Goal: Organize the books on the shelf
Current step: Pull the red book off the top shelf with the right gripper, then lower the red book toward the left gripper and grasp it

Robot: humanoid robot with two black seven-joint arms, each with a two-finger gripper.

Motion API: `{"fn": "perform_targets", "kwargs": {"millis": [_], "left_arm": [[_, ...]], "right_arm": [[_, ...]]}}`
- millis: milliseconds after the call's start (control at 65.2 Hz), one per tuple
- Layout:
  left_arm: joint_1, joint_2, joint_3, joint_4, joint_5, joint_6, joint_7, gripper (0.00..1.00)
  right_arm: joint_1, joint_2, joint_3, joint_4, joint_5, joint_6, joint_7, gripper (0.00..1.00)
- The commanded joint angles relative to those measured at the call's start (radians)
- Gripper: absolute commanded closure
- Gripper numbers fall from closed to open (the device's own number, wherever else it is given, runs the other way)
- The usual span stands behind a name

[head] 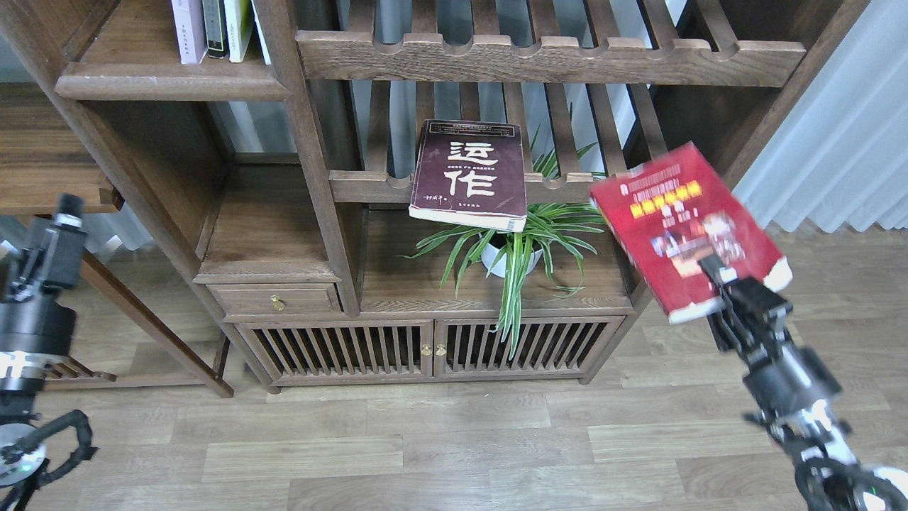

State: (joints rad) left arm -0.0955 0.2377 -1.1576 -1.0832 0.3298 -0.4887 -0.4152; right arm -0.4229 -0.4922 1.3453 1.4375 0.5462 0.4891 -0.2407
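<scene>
Nearest on the right, the right gripper (716, 273) is clamped on the lower edge of the red book (681, 223), which is held in the air, cover up and tilted, in front of the bookcase's right post and clear of every rack. The book is a little blurred, so its cover print cannot be read.

Low on the left, the left gripper (65, 213) points up beside the side table (42, 188); it is seen end-on and dark, so I cannot tell whether its fingers are apart or together, and nothing shows in it.

Further in, the plant (521, 245) stands in a white pot on the low board above the slatted doors (433, 348), with a small drawer (277, 299) to the left of it.

Above the plant, the maroon book (472, 174) lies cover up on the middle rack (369, 186), its near end hanging over the notched front rail (the big white characters face the camera).

The top rack (553, 60) is behind and above it.

Farthest, at the upper left, the shelf (170, 79) carries the lilac book (186, 32) standing upright, with a dark-spined book (215, 28) and a green one (239, 28) just beside it.
</scene>
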Motion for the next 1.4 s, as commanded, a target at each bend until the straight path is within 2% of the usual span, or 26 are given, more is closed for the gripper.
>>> {"fn": "perform_targets", "kwargs": {"millis": [0,276,368,414,445,460,537,782,889,1227,1380], "left_arm": [[0.045,-0.087,0.078,0.0,-0.002,0.0,0.05,0.0],[0.071,-0.213,0.199,0.002,-0.101,0.0,0.085,0.0],[0.072,-0.238,0.216,0.0,-0.218,0.0,0.173,0.01],[0.075,-0.238,0.231,0.0,-0.293,0.0,0.254,0.01],[0.079,-0.238,0.242,0.0,-0.314,0.0,0.282,0.02],[0.097,-0.238,0.274,-0.004,-0.369,0.0,0.35,0.03],[0.114,-0.238,0.294,-0.014,-0.423,0.0,0.404,0.05],[0.118,-0.238,0.297,-0.017,-0.465,0.0,0.42,0.05],[0.122,-0.238,0.297,-0.017,-0.465,0.0,0.42,0.05],[0.117,-0.238,0.306,-0.02,-0.466,0.0,0.383,0.04],[0.115,-0.238,0.318,-0.018,-0.466,0.0,0.38,0.06]], "right_arm": [[-0.016,0.049,-0.052,-0.008,-0.017,0.0,-0.031,0.95],[-0.014,0.19,-0.146,-0.072,-0.081,0.0,-0.058,0.95],[-0.004,0.264,-0.179,-0.083,-0.084,0.0,-0.083,0.95],[0.01,0.311,-0.198,-0.094,-0.086,0.0,-0.097,0.95],[0.015,0.326,-0.204,-0.101,-0.089,0.0,-0.098,0.95],[0.032,0.36,-0.215,-0.123,-0.1,0.0,-0.1,0.95],[0.05,0.399,-0.225,-0.144,-0.112,0.0,-0.101,0.94],[0.073,0.492,-0.265,-0.181,-0.117,0.0,-0.127,0.94],[0.079,0.492,-0.27,-0.189,-0.121,0.0,-0.13,0.94],[0.078,0.492,-0.316,-0.222,-0.129,0.0,-0.137,0.94],[0.079,0.492,-0.341,-0.249,-0.131,0.0,-0.146,0.94]]}}
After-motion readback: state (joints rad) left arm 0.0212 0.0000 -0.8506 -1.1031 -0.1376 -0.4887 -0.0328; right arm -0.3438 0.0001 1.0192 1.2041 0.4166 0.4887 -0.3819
